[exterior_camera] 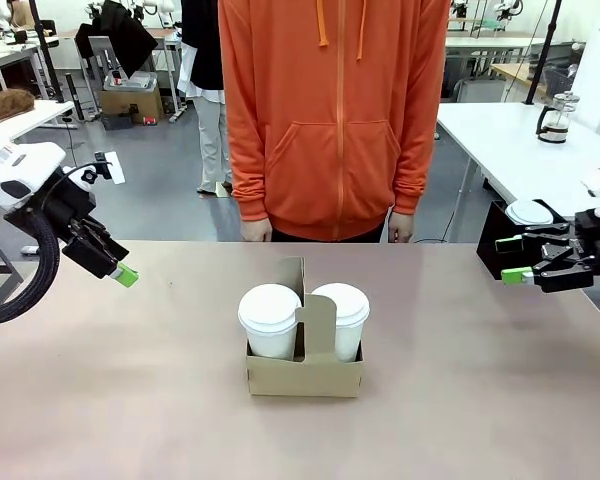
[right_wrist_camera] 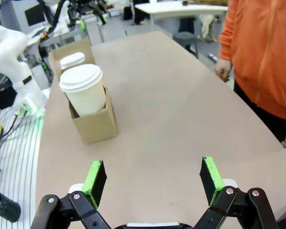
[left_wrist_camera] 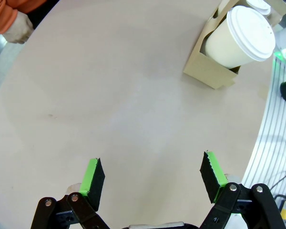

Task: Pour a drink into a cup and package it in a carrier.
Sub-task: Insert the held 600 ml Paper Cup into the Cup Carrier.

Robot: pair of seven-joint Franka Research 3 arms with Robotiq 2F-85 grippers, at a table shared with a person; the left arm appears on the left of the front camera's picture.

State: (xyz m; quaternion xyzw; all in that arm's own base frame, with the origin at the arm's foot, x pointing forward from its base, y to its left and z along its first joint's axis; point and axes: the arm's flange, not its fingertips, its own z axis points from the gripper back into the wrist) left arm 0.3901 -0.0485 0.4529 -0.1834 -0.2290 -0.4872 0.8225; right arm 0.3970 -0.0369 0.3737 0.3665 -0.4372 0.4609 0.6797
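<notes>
- Right now the carrier (exterior_camera: 304, 372) sits mid-table (exterior_camera: 130, 400), nearest the camera, with two lidded white cups standing in its slots, one on each side of the upright handle.
- The left cup (exterior_camera: 270, 320) and right cup (exterior_camera: 342, 318) both wear white plastic lids.
- Out to the left, the left claw (exterior_camera: 125, 273) hangs above the table edge, fingers spread, nothing between them.
- On the right, the right claw (exterior_camera: 515, 260) hovers level, spread wide and empty too.
- Behind it, a black box (exterior_camera: 492, 240) with a loose white lid (exterior_camera: 529, 212).
- Farthest off, the person in an orange hoodie (exterior_camera: 335, 110) stands at the table's far side, hands down.
- On the back table, a glass jug (exterior_camera: 554, 117).
</notes>
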